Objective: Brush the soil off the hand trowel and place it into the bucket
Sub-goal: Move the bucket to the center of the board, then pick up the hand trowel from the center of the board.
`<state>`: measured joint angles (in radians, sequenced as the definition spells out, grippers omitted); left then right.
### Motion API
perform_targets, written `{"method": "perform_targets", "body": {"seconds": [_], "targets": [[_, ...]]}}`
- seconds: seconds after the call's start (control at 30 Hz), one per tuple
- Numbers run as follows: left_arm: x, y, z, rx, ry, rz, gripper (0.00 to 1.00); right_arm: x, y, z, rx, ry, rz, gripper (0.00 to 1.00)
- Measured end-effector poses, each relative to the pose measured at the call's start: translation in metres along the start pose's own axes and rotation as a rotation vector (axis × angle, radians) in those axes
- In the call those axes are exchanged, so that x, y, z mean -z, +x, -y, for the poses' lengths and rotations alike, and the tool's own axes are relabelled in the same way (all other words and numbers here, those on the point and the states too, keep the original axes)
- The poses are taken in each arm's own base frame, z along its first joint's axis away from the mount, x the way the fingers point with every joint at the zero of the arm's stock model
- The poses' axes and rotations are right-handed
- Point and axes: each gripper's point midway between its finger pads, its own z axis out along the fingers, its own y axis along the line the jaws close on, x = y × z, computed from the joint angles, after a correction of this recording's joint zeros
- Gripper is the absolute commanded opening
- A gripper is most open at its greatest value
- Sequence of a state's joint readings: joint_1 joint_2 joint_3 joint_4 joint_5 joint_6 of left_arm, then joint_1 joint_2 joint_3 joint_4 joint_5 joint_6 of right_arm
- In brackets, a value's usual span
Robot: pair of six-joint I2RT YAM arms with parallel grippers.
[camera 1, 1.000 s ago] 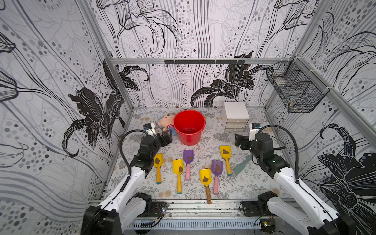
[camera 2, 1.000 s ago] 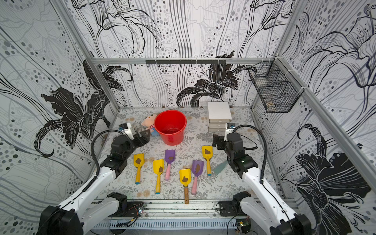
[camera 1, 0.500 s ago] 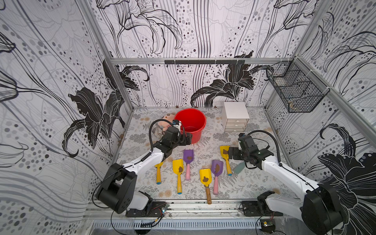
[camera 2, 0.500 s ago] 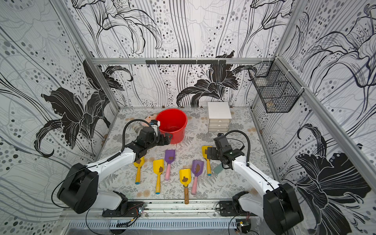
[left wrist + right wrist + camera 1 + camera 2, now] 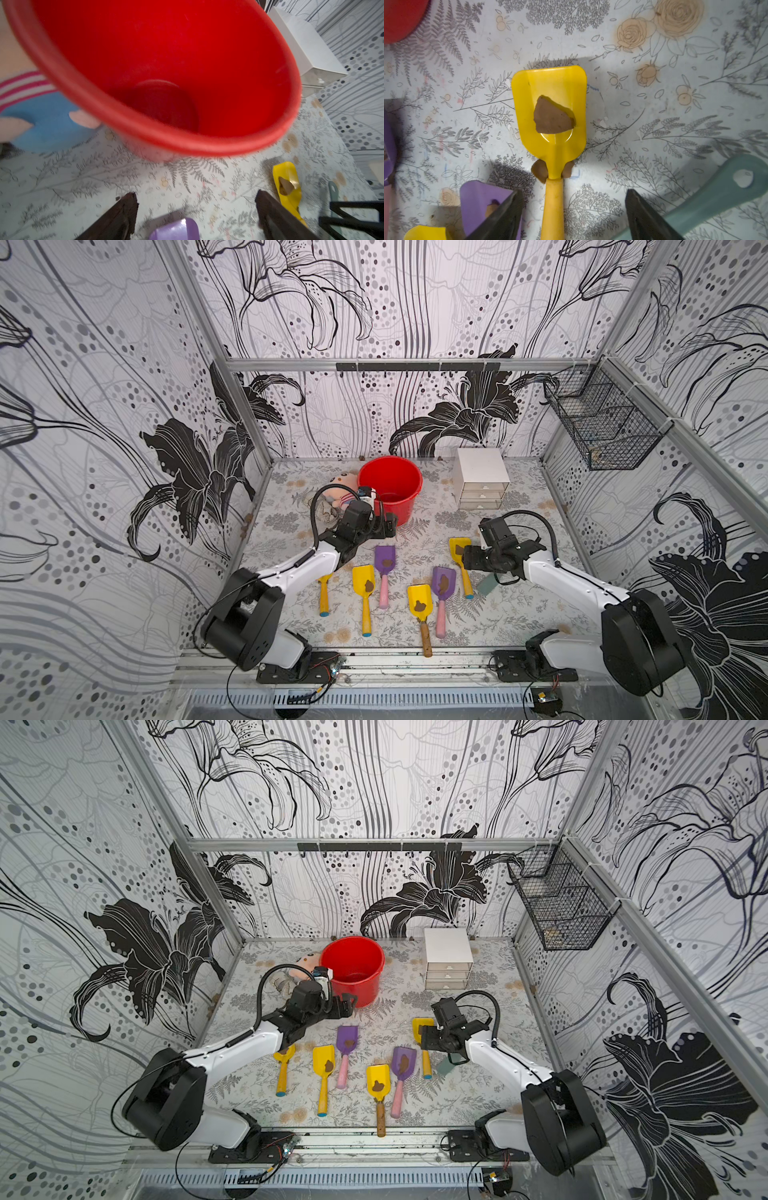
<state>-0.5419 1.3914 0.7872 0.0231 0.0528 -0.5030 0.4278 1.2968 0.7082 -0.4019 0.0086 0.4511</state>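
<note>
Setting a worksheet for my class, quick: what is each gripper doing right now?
Left gripper: open, empty, facing the bucket.
Right gripper: open, jaws astride the handle of the yellow trowel.

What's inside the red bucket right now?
Nothing visible: the bucket shows only its bare red floor and inner walls in the left wrist view. Its near rim hides the nearest strip of floor.

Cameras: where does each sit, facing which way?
Top views: high at the front, looking down toward the back wall; both arms whole, left pincer by the bucket, right pincer over a yellow trowel.
Left wrist: on the left arm, facing into the bucket; open fingers show.
Right wrist: on the right arm, looking down at the trowel and its soil; open fingers flank the handle.
Shared: every view shows that trowel.
</note>
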Motion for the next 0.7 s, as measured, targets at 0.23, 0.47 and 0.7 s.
{"method": "perform_targets", "body": {"seconds": [0.23, 0.47, 0.7], "targets": [[0.037, 0.055, 0.044, -0.013, 0.036, -0.125, 0.9, 0.0, 0.001, -0.009, 0.002, -0.049, -0.016, 0.75], [0.054, 0.123, 0.019, 0.01, -0.122, -0.373, 0.79, 0.0, -0.009, -0.02, 0.006, -0.101, 0.02, 0.76], [0.054, 0.163, 0.008, 0.047, -0.189, -0.515, 0.71, -0.005, -0.01, -0.027, 0.013, -0.13, 0.014, 0.77]]}}
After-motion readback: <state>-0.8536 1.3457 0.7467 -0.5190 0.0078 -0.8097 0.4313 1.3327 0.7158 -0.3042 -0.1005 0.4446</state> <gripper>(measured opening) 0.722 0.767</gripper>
